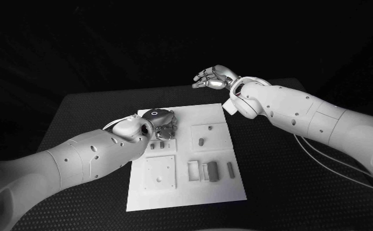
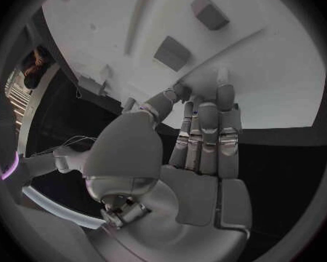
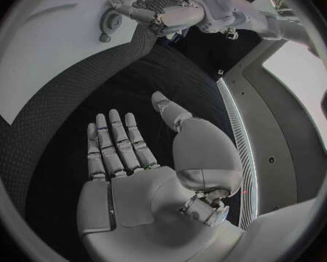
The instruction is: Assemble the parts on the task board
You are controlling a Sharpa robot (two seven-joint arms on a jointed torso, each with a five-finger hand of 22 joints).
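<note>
This looks like a robotics lab or test cell. A black table with a textured mat surface stands before a dark, bare backdrop, bearing a white task board with machined recesses. Cables trail from the robot's right arm.

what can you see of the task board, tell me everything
The task board is a flat white rectangular plate lying on the black table. Its surface carries raised square panels and shallow recesses, with small grey parts spread across its middle and right side. The left robot hand hovers low over its far left corner; contact is unclear.
</note>
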